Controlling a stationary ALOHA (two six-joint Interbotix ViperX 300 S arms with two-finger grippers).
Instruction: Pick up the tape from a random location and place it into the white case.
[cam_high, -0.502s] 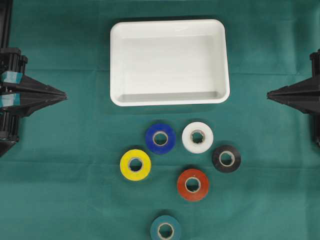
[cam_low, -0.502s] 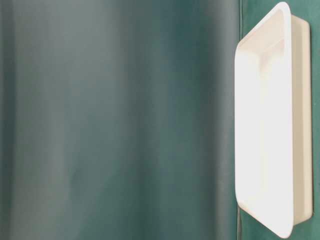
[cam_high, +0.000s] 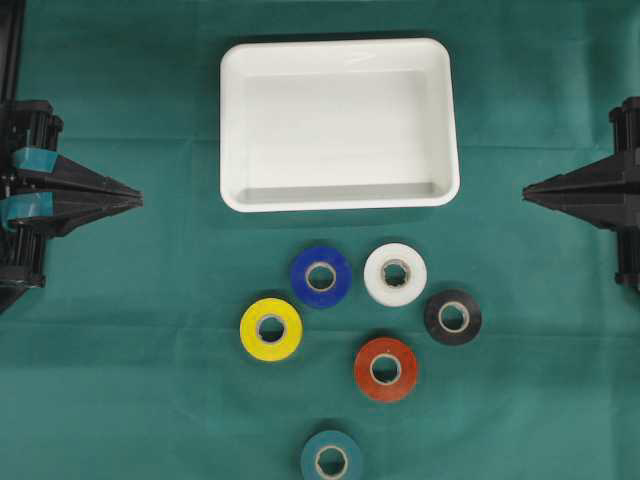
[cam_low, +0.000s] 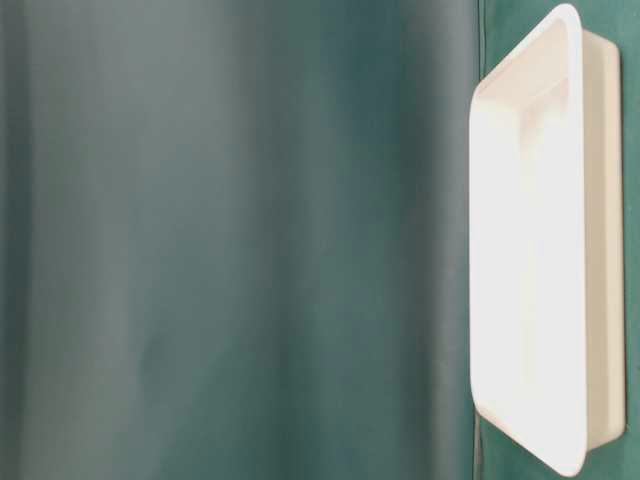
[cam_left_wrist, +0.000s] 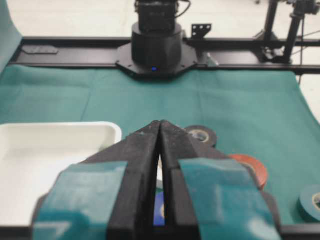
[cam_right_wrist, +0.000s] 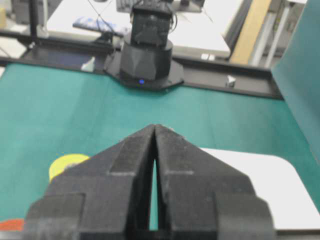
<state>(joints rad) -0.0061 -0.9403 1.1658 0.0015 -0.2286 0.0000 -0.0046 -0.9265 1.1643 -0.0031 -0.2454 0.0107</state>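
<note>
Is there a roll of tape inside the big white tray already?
No, the overhead view shows the white case with nothing in it, and all six tape rolls, such as the blue one, lie on the green cloth below it.

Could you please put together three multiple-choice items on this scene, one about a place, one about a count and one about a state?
1. Which roll lies nearest the case in the overhead view?
A. the teal roll
B. the white roll
C. the red roll

2. How many tape rolls lie on the cloth?
A. four
B. five
C. six

3. How does the left gripper stand?
A. shut, holding nothing
B. open above the yellow roll
C. shut on the black roll

Answers:
1. B, since the white roll sits just below the case's lower edge, while the teal roll and the red roll lie further down.
2. C, with blue, white, yellow, black, red and teal.
3. A, its fingers meet at the tip with nothing between them.
</note>
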